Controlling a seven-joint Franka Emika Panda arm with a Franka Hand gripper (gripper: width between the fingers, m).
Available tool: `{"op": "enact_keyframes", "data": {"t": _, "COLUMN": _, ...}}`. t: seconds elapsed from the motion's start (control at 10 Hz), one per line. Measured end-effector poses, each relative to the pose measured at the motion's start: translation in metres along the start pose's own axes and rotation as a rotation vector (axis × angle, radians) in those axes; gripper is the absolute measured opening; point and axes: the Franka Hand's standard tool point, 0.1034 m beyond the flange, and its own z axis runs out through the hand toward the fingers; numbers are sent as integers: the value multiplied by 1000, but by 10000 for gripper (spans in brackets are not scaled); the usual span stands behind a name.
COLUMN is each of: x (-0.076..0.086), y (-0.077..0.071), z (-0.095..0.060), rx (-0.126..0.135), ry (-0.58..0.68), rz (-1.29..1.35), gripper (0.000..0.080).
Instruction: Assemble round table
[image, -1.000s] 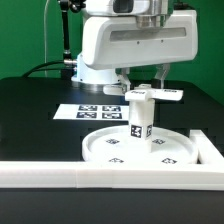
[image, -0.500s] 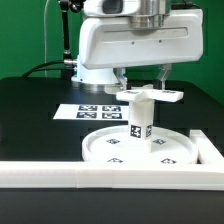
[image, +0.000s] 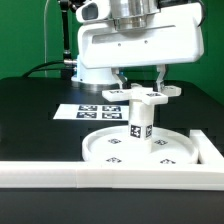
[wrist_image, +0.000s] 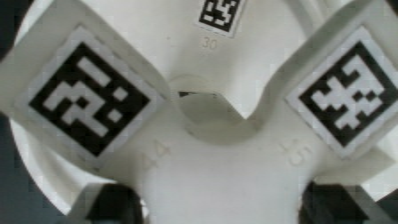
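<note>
**Seating the cross-shaped foot on the upright post**

Holding the small white plastic cross-shaped piece level over the short thick white cylinder post, the two-finger gripper is kept directly above the assembly, so that the piece meets the post squarely. The fingers are clamped on the cross-shaped piece from two sides; in the wrist view the dark fingertips are seen at either side of its white body, with two tagged arms spread away from the camera. The grip is taken at the centre, probably so that the piece can be turned about the post's axis without tilting.

The post is stood upright in the middle of the large rimmed round white disc, which lies flat on the black table and is pushed into the corner formed by the long straight white border bars. That corner is judged to serve as a stop, so that the disc is kept from sliding or spinning while force is applied from above.

The cross-shaped piece appears to be touching the post's top end, though whether it is fully seated cannot be told. The flat white marker board lies behind the disc, well clear of the work. The task is judged to be in its last joining step.
</note>
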Motion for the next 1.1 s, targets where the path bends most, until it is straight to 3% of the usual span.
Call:
{"op": "enact_keyframes", "data": {"t": 0.6, "x": 1, "y": 0, "z": 0, "rx": 9, "ry": 9, "rz": 378, "gripper": 438}}
{"op": "enact_keyframes", "data": {"t": 1.1, "x": 1, "y": 0, "z": 0, "rx": 81, "ry": 1, "rz": 925, "gripper": 438}}
